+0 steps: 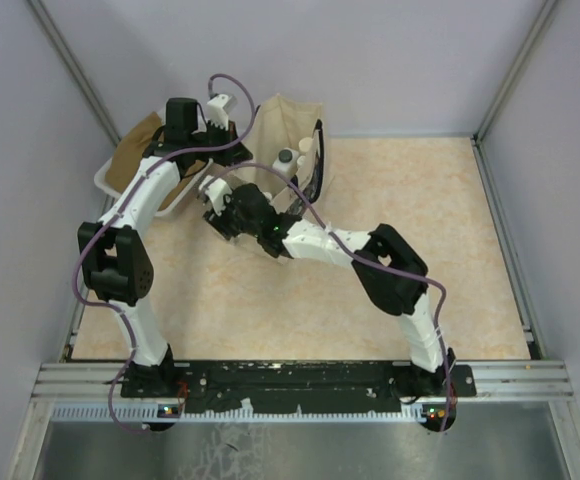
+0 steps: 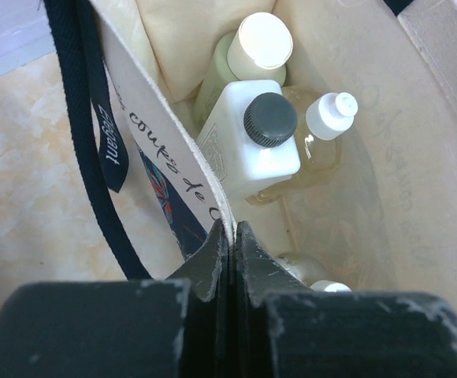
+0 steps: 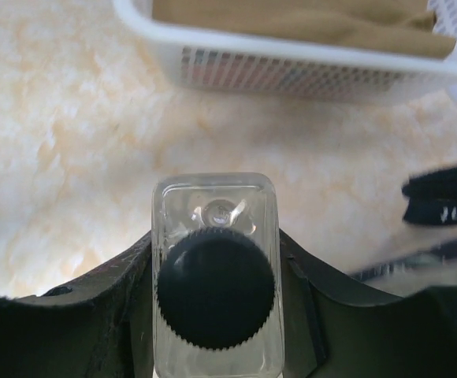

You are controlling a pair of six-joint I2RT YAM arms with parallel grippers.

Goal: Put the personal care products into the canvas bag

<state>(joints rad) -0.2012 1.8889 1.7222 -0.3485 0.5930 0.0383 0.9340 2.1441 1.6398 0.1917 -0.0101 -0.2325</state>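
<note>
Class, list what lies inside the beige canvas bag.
Seen: an olive-green bottle with cream cap, a square whitish bottle with black cap, an amber bottle with white cap. A fourth white cap peeks out; the left gripper hides most of it.

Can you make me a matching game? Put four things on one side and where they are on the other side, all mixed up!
Things:
1. square white bottle
2. clear bottle
3. brown cloth
4. left gripper

Places:
A. in the white tub
B. inside the canvas bag
C. pinching the canvas bag's rim
D. held in the right gripper

Pairs: 1-B, 2-D, 3-A, 4-C
</note>
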